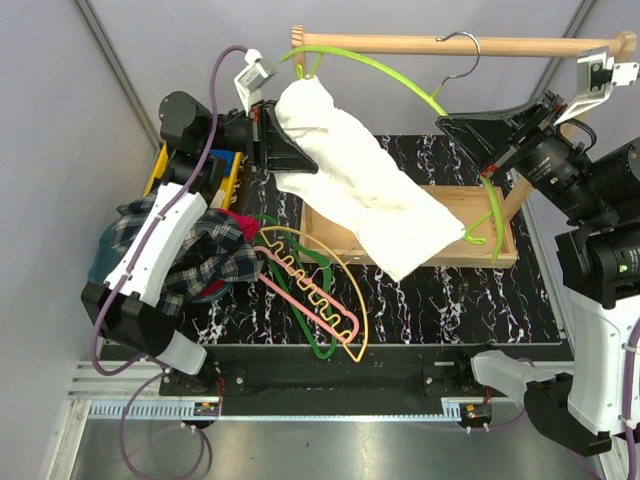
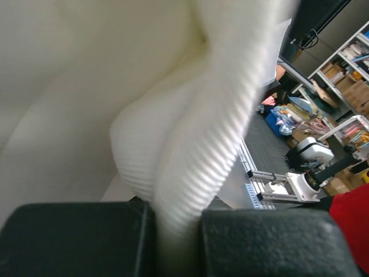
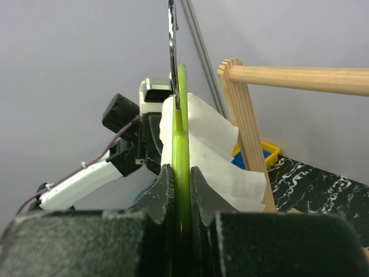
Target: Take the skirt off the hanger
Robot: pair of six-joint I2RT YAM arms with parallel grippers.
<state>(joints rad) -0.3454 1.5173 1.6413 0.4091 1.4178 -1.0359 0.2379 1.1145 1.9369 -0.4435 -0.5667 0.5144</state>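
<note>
The navy plaid skirt (image 1: 215, 255) lies crumpled on the table's left side, partly under my left arm and off any hanger. The pale yellow-cream hanger (image 1: 362, 310) lies flat on the table beside it, bare. My left gripper (image 1: 285, 150) is shut on a plain white garment (image 1: 370, 190), whose ribbed cloth (image 2: 190, 144) fills the left wrist view between the pads (image 2: 277, 242). My right gripper (image 1: 480, 135) is shut on a green hanger (image 1: 400, 75) that carries the white garment. The green bar (image 3: 182, 144) stands pinched between the jaws.
A wooden rack has a top rod (image 1: 520, 46) and a base frame (image 1: 500, 255) on the black marbled table. A pink hanger (image 1: 300, 305) and a dark green hanger (image 1: 322, 350) lie with the yellow-cream one. A yellow and blue bin (image 1: 228, 170) is behind the left arm.
</note>
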